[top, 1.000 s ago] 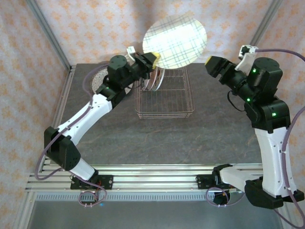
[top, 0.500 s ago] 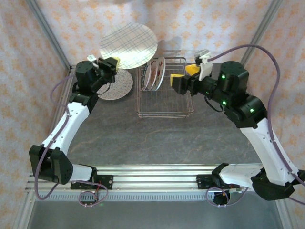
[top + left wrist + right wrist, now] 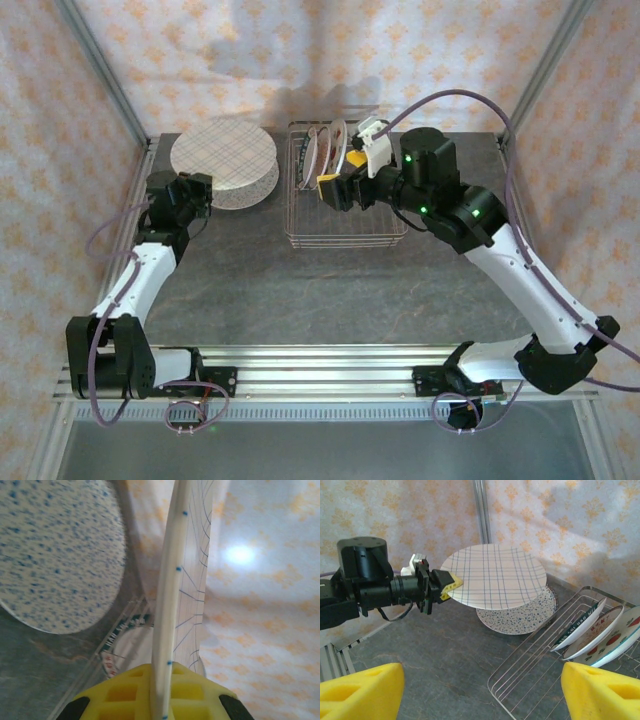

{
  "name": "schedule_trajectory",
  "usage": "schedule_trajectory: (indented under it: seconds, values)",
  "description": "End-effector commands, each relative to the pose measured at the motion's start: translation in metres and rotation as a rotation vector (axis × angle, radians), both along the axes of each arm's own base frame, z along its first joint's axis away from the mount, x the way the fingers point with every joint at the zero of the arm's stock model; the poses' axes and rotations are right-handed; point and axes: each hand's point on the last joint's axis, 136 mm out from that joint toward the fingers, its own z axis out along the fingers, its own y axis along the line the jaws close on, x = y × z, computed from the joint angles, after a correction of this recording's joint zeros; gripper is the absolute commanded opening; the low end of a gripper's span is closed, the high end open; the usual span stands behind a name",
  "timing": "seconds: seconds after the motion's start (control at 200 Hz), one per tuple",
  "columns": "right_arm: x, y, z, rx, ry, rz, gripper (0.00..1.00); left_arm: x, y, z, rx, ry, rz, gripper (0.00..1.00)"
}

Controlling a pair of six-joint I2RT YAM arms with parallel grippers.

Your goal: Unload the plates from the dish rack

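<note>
Gripping the grid plate by its rim, left gripper holds it flat over the speckled plate, upper left of top view. Right gripper hangs wide open over the rack, upper middle, three plates standing inside.

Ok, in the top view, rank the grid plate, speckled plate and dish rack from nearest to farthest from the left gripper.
1. The grid plate, clamped in the left gripper at its rim.
2. The speckled plate, lying just beyond on the table, under the grid plate.
3. The dish rack, farther off to the right.
</note>
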Motion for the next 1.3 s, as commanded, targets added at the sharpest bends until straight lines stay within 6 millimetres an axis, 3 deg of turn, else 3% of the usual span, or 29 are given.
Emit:
schedule_trajectory:
  seconds: [0.0, 0.325, 0.701, 1.291]
  values:
    - [-0.002, 0.001, 0.024, 0.062, -0.047, -0.003, 0.82, 0.015, 0.015, 0.021, 0.054, -0.143, 0.048, 0.0]
    - [0.005, 0.001, 0.022, 0.073, -0.023, -0.035, 0.82, 0.049, 0.023, -0.021, 0.062, -0.135, 0.069, 0.0]
    - [0.01, 0.0, 0.019, 0.074, -0.006, -0.067, 0.82, 0.074, 0.027, -0.058, 0.054, -0.085, 0.064, 0.0]
    - [0.014, -0.001, 0.019, 0.063, -0.002, -0.084, 0.82, 0.097, 0.028, -0.089, 0.032, -0.031, 0.049, 0.0]
